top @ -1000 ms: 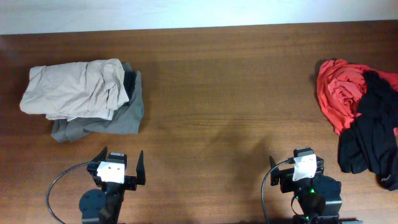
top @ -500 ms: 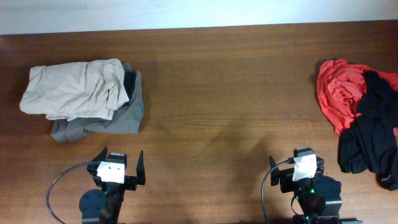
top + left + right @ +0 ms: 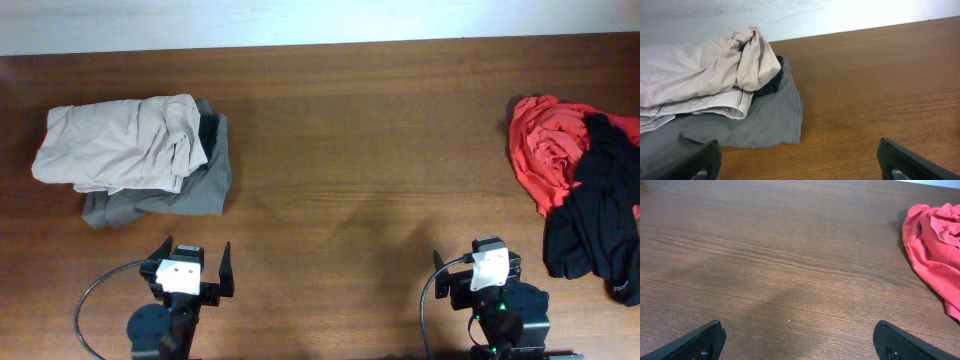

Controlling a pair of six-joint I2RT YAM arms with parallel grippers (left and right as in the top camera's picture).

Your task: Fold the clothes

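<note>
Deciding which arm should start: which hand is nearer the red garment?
Right. The right hand has the red garment ahead and off to its right; the left hand is far across the table, near the beige and grey pile.

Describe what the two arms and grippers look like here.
The left arm and right arm are black, each topped at the wrist by a white block. A thin grey cable loops off the left arm, and a similar one curves beside the right. A green light glows on the right arm. The left gripper and right gripper have dark, blocky fingers.
</note>
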